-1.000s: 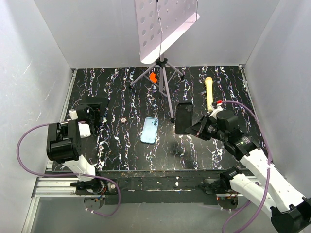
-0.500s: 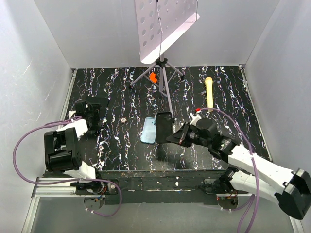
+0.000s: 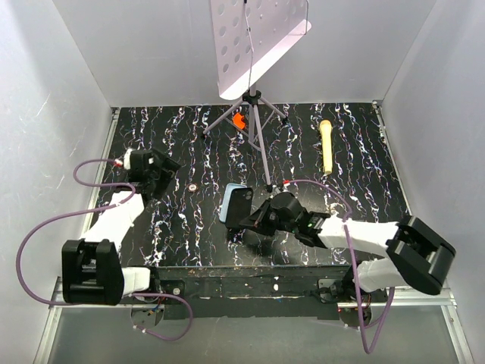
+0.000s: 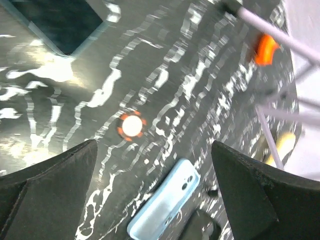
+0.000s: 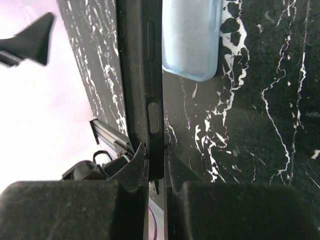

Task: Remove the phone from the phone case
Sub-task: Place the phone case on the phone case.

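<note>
The right hand [image 5: 156,155] is clenched on the slim, glossy black rectangular phone [image 3: 241,202] case, pinching its thin wall at one short end. The case is held empty, mid-table toward the near edge. Its thin side with a long button cover and an open slot faces the wrist camera. Judgement: a pinch on the wall suits an empty case, since the thin wall offers an edge to hold.

The thin, matte light blue phone lies flat on the black, white-veined marbled table [image 3: 364,197]. From above the black case overlaps it; contact cannot be told. It has rounded corners and small dark camera lenses [image 4: 186,184] near one corner. It is out of the case, so the separation appears done.

The left hand [image 4: 154,147] is released, its fingers [image 4: 50,190] spread wide with nothing between them. It hovers toward the left edge, facing the phone. Judgement: parked clear, or ready to pin the light blue phone.
</note>
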`<state>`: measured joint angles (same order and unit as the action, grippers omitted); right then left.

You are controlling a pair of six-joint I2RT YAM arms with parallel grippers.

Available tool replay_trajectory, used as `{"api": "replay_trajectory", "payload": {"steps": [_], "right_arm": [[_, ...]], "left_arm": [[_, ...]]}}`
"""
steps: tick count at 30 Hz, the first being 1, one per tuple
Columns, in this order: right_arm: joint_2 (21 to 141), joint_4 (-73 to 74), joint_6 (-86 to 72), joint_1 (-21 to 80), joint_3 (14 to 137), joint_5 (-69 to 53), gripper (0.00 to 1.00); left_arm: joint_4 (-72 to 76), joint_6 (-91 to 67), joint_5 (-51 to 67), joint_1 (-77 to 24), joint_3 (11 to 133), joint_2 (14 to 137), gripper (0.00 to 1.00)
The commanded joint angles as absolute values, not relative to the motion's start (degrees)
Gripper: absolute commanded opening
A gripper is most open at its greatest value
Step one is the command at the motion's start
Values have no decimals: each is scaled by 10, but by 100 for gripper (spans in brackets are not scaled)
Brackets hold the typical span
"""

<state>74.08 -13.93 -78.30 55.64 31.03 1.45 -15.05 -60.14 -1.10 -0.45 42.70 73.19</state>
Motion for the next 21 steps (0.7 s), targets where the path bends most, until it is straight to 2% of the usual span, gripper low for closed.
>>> {"api": "replay_trajectory", "payload": {"steps": [1, 8, 21], "right_arm": [[784, -180, -808, 562, 363, 51, 1], [840, -147, -792, 562, 406, 66, 1], [893, -85, -775, 555, 458, 65, 1]], "left_arm": [[-161, -455, -35, -61, 457, 678, 98], [-153, -402, 26, -98, 484, 659, 98], [-144, -420, 86, -99, 482, 669, 98]]}}
